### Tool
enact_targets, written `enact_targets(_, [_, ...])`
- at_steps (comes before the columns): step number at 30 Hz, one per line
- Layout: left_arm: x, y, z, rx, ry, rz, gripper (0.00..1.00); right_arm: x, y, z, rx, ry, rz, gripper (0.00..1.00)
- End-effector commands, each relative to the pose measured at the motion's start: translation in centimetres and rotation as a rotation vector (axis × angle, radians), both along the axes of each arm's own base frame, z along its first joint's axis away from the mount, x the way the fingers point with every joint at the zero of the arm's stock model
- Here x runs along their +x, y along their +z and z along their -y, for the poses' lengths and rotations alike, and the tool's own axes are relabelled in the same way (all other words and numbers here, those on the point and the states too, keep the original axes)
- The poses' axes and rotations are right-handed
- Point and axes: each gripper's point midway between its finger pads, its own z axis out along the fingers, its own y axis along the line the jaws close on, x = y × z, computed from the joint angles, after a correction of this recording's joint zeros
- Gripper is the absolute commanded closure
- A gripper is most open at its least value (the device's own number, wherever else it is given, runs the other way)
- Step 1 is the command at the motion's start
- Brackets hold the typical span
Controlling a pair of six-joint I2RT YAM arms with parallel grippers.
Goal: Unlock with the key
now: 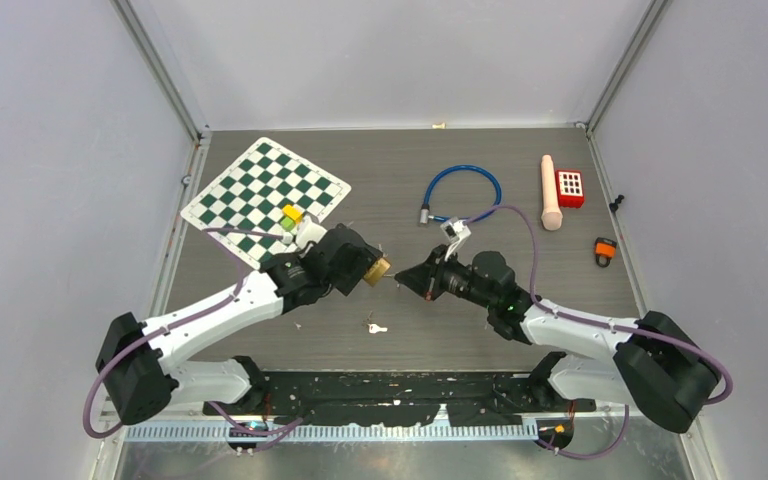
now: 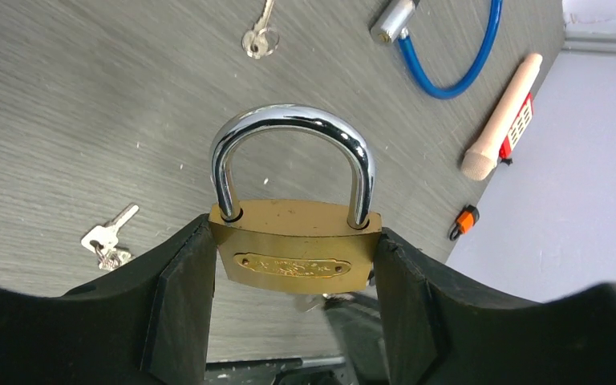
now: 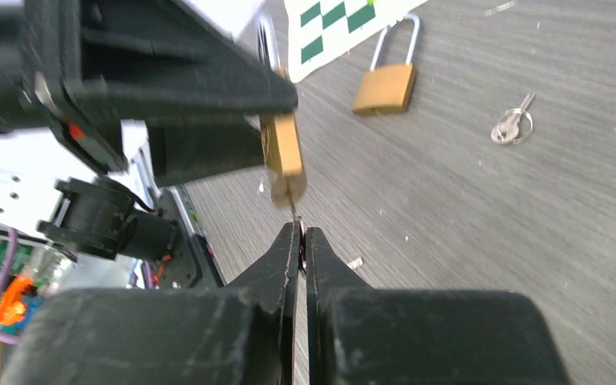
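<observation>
- Two things are hard to read. The key (image 3: 293, 210) shows only as a thin sliver between the tips of the right gripper (image 3: 301, 241) and the underside of the lock (image 3: 283, 152), and its blade cannot be made out.
- In the top view the left gripper (image 1: 368, 268) and its wrist cover the table under them. A second lock (image 3: 385, 84) lies flat by the chessboard (image 3: 345, 20) corner in the right wrist view, but is hidden from above.
- The right fingers are pressed together, pinching the key. The left fingers (image 2: 184, 297) clamp the lock's body by both narrow sides.
- The lock hangs off the table near the middle of the top view, between the two grippers.
- It has a brass body with an oval stamped plate and a chrome shackle. Both shackle legs sit in the body, and the shackle points to the top of the left wrist frame.
- A key ring (image 1: 375, 326) lies on the table just below the grippers in the top view. Another ring (image 2: 258, 36) lies at the top of the left wrist frame.
- The cable (image 1: 463, 190), the stick (image 1: 550, 190) and the red block (image 1: 570, 187) lie toward the upper right, well apart from the grippers.
- A wall lies to the right of the right arm. Walls (image 1: 60, 150) close the left, right and far sides.
</observation>
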Motion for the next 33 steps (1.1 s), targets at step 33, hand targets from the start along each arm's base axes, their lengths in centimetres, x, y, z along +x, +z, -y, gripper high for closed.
enact_targets(33, [-0.6,-9.5,-3.1,0.029,0.104,-0.366,0.91,2.1,-0.6,3.7,0.007,-0.15,0.031,0.95])
